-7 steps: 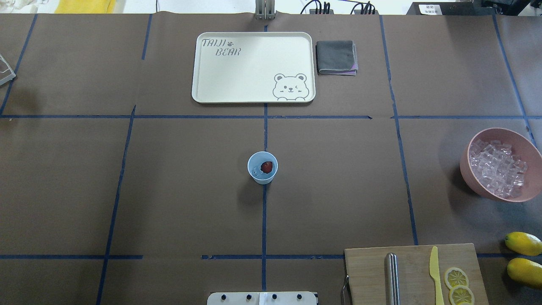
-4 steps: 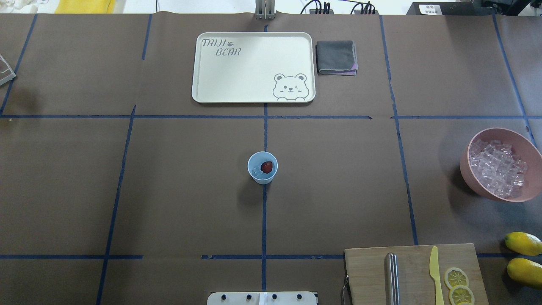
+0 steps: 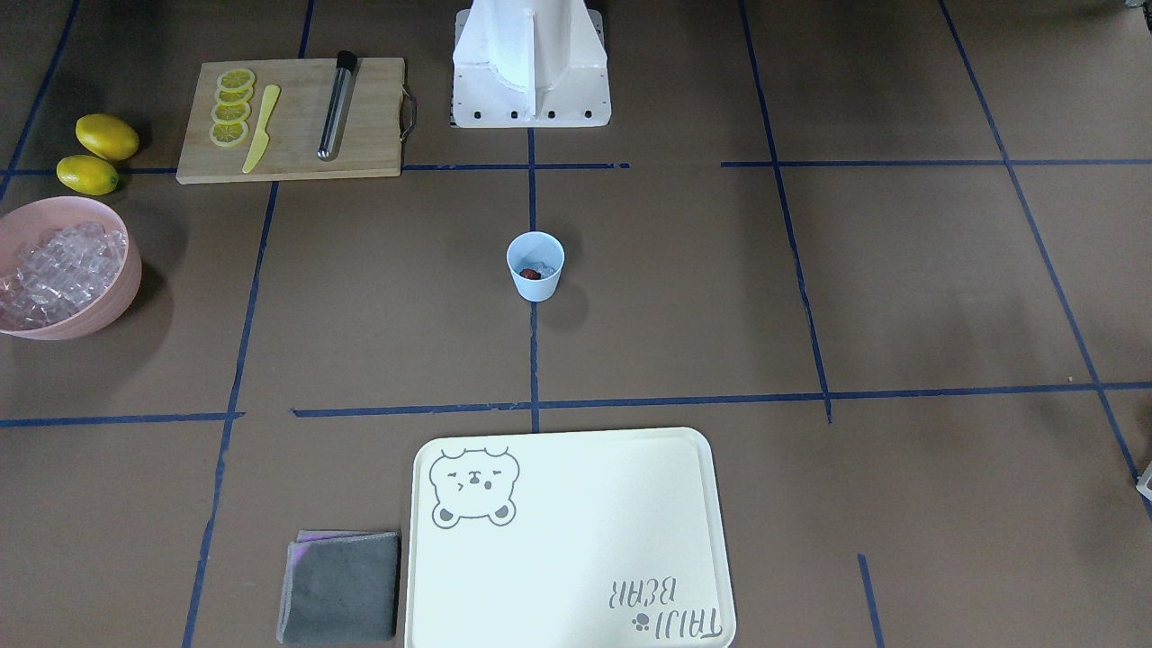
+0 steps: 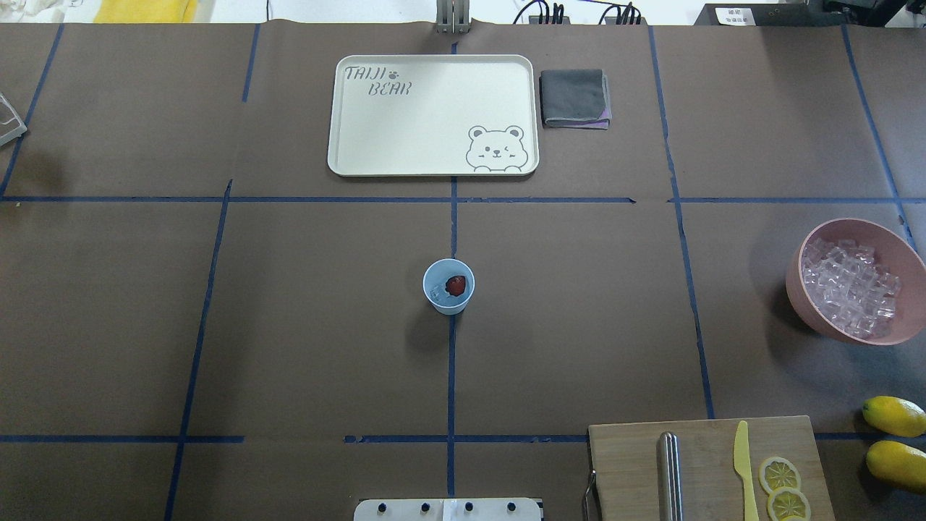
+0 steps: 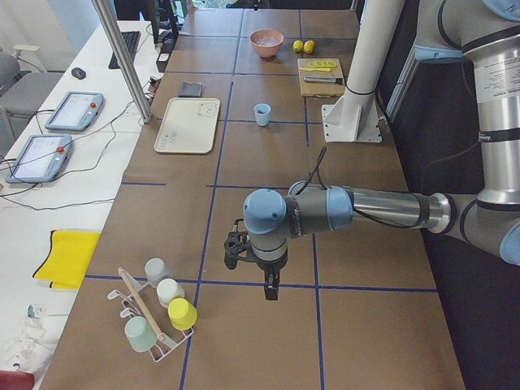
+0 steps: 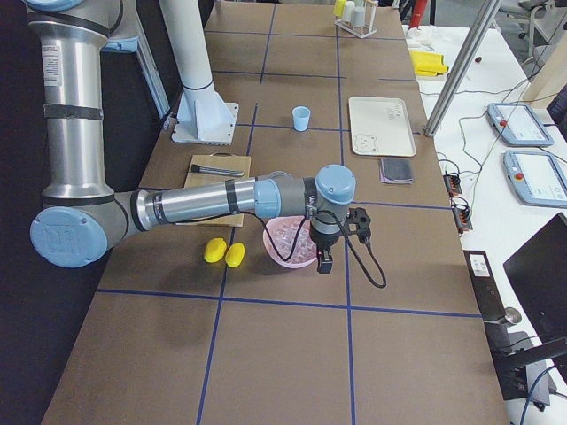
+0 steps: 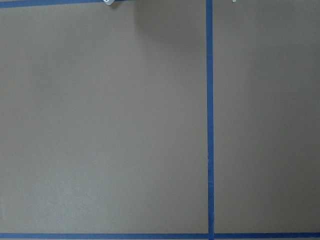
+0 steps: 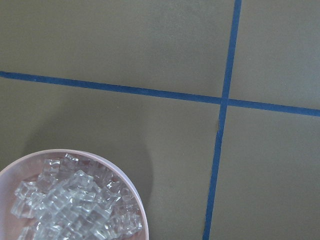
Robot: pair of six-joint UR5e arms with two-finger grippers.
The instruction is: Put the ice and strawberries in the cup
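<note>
Cup: we find the cup (image 4: 448, 286) upright at mid-desk (image 4: 579, 325), holding the strawberry (image 4: 455, 285) and some ice (image 4: 437, 293).
Tools: the left tool (image 5: 271, 289) and right tool (image 6: 324, 261) are well apart from the cup; we cannot tell their opening or load.
Risk: we judge that any careless reach could tip the light cup.
Surface: brown paper with a blue tape grid.
Room: teach pendants (image 5: 75, 110) lie on a side bench.

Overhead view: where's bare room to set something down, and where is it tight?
Bare brown paper lies all around the pale-blue plastic cup, widest on the robot's left. The cream rectangular bear-print tray is bare too. Crowded: the robot's near right corner, with the wooden cutting board, two yellow lemons and the pink bowl of ice.
</note>
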